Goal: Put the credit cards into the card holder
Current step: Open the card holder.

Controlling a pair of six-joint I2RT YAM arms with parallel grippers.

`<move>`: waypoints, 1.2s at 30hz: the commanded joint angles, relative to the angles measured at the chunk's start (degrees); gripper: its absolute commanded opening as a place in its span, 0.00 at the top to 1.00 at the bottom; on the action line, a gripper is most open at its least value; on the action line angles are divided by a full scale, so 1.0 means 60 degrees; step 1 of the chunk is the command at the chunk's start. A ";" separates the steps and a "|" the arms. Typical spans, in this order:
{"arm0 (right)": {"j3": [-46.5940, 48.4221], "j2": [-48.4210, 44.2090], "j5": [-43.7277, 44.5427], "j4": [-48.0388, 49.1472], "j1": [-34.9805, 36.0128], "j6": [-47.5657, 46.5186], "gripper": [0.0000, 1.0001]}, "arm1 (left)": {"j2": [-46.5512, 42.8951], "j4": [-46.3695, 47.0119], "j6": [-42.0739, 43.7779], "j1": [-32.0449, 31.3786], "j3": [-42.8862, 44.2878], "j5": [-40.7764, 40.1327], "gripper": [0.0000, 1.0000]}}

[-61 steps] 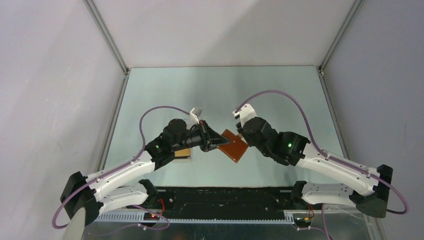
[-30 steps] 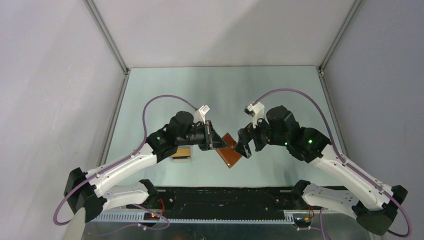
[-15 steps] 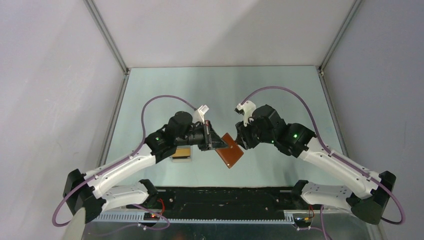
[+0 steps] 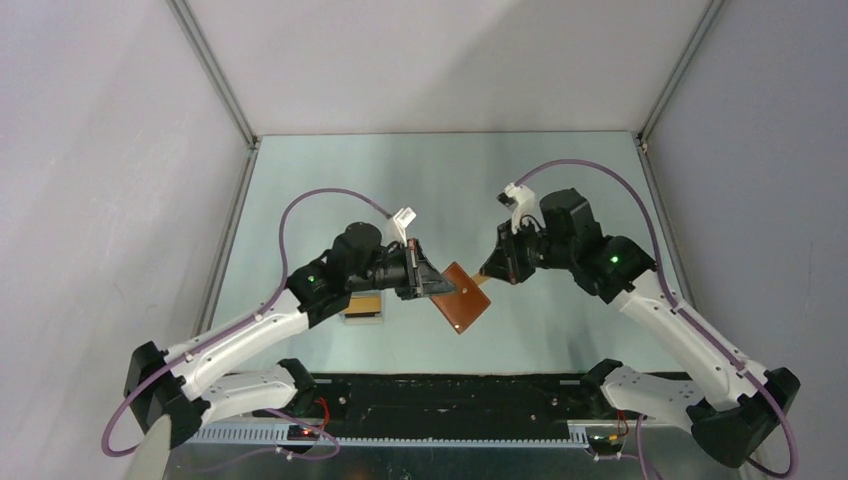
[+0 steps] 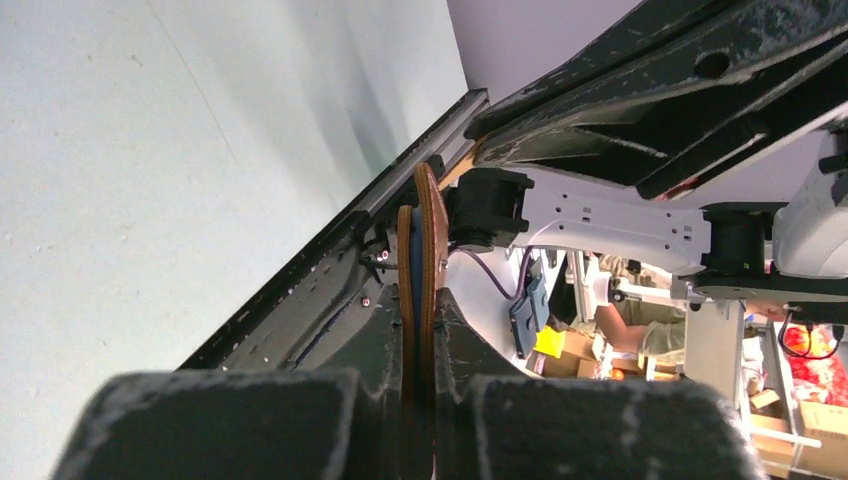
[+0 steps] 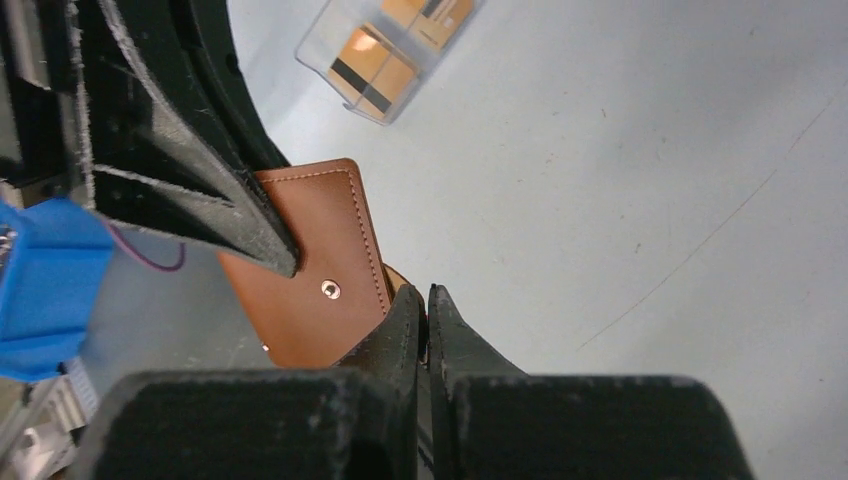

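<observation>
The brown leather card holder [image 4: 462, 298] hangs above the table between the two arms. My left gripper [image 4: 432, 285] is shut on its left edge; in the left wrist view the card holder [image 5: 425, 260] stands edge-on between the fingers, with a grey-blue lining inside. My right gripper [image 4: 490, 277] is shut on the card holder's small snap tab [image 4: 482, 280] at its right corner. In the right wrist view the card holder [image 6: 310, 270] shows its snap stud, and my right gripper [image 6: 424, 295] pinches the tab beside it. Orange-gold credit cards [image 6: 385, 50] with dark stripes lie in a clear box.
The clear plastic box [image 4: 364, 306] with the cards sits on the table under my left arm, in the right wrist view [image 6: 330, 45] at the top. A black rail [image 4: 440, 385] runs along the near table edge. Grey walls enclose the pale green table [image 4: 440, 180].
My right gripper has turned and shut at the card holder's edge, with the snap tab now stretched out between them. My left gripper has held the card holder almost still.
</observation>
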 commanded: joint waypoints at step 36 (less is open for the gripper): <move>-0.2280 -0.0970 -0.3733 0.5862 -0.1524 0.4073 0.89 | -0.1944 0.1963 0.0381 -0.0039 -0.0306 -0.0194 1.00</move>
